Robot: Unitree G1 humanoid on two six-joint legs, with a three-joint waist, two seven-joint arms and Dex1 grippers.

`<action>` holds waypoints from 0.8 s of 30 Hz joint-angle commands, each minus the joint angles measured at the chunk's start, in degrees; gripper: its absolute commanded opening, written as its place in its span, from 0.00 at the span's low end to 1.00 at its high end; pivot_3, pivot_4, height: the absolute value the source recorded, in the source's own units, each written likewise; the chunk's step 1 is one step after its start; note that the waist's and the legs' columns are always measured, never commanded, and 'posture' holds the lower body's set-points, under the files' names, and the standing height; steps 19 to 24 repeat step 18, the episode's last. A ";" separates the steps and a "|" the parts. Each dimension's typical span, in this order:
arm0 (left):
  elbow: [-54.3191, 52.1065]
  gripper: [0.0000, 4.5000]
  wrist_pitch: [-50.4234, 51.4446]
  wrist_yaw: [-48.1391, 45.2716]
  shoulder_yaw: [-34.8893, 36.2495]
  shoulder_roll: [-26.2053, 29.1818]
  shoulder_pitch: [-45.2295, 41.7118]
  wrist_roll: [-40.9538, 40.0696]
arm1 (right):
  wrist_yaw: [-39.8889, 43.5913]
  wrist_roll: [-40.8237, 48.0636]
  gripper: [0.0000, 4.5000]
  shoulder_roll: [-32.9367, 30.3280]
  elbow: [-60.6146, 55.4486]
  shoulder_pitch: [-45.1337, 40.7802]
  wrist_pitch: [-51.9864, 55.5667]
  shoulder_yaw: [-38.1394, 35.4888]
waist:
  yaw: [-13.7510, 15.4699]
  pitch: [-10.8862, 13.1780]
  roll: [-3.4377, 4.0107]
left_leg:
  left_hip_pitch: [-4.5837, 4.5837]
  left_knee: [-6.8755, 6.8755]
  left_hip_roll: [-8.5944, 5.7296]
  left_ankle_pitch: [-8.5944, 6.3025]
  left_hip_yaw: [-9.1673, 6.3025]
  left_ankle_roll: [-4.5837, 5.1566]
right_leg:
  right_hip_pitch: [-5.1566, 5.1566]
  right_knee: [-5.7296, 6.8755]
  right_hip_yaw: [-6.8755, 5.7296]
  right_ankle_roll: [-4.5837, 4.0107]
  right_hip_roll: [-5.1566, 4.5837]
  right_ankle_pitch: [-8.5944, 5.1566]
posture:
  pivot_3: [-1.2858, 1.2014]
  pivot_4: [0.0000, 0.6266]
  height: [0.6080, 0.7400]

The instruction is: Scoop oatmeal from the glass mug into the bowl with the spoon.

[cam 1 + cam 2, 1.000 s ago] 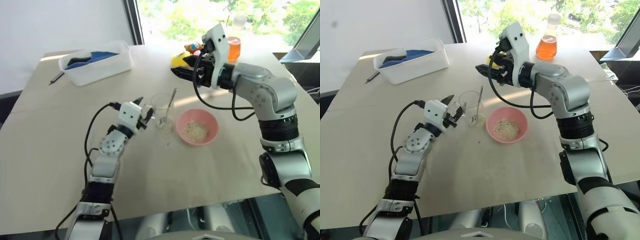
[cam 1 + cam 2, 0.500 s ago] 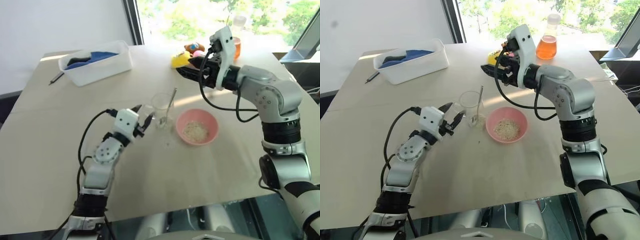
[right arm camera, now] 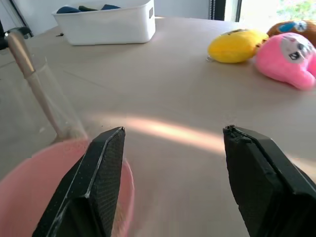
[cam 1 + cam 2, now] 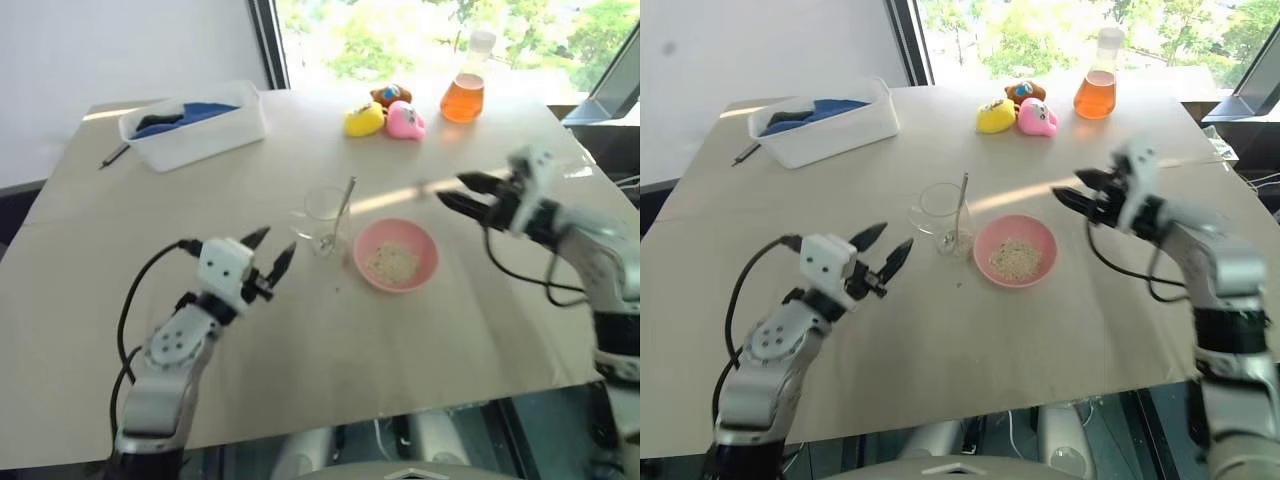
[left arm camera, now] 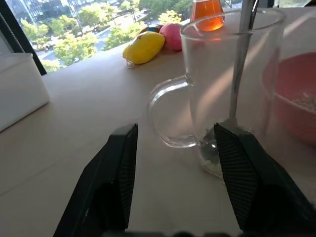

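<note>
Head view: both arms low, empty-handed.

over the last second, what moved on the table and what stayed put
Both arms pulled away. The left gripper, open and empty, drew back from the glass mug toward the robot. The right gripper, also open and empty, swung from above the far side of the table down to the right of the bowl. The mug, the spoon standing in it and the bowl with its oatmeal kept their places.
</note>
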 commanded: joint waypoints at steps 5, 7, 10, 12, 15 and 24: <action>-1.58 0.58 -1.25 -2.95 2.54 0.27 11.87 -1.64 | 9.02 -0.09 0.71 -0.77 -0.77 18.11 -11.46 -4.58 | 0.03 0.07 0.08 | 0.14 -0.13 0.06 -0.09 0.09 0.16 | 0.15 -0.06 0.02 0.00 0.01 -0.01 | 0.52 0.24 1.00; 0.12 0.58 -3.06 -3.47 2.38 -0.01 13.67 -1.02 | 11.30 -2.44 0.71 -0.49 1.86 21.54 -16.98 -3.50 | 0.12 0.07 0.02 | 0.36 -0.10 0.07 -0.10 0.13 0.19 | 0.38 -0.05 0.05 0.00 0.01 -0.01 | 0.52 0.24 1.00; 1.79 0.58 -3.57 -3.12 2.51 -0.84 13.87 -1.38 | 13.38 -3.90 0.71 -0.10 3.96 24.35 -21.51 -2.06 | 0.22 0.15 0.03 | 1.04 -0.16 0.08 -0.16 0.13 0.26 | 1.03 -0.16 0.01 0.05 0.01 -0.06 | 0.52 0.24 1.00; 3.18 0.58 -4.06 -2.75 2.44 -1.46 13.67 -1.26 | 14.38 -4.42 0.71 0.46 5.31 26.29 -23.88 -1.64 | 0.22 0.15 0.02 | 1.12 -0.15 0.09 -0.17 0.12 0.27 | 1.14 -0.20 -0.03 0.26 0.02 -0.19 | 0.52 0.24 1.00; 4.83 0.58 -6.96 -3.18 2.09 -1.77 13.51 -0.10 | 15.65 -5.31 0.71 0.65 6.62 27.30 -27.31 -1.09 | 0.24 0.15 0.02 | 1.13 -0.15 0.09 -0.15 0.10 0.25 | 1.14 -0.20 -0.04 0.13 0.03 -0.10 | 0.52 0.24 1.00; 5.31 0.58 -7.15 -3.16 1.99 -1.92 13.38 -0.41 | 15.19 -5.07 0.71 0.93 7.52 26.57 -28.50 -1.26 | 0.24 0.15 0.01 | 1.13 -0.15 0.09 -0.15 0.10 0.23 | 1.13 -0.22 -0.01 0.04 0.03 -0.05 | 0.52 0.24 1.00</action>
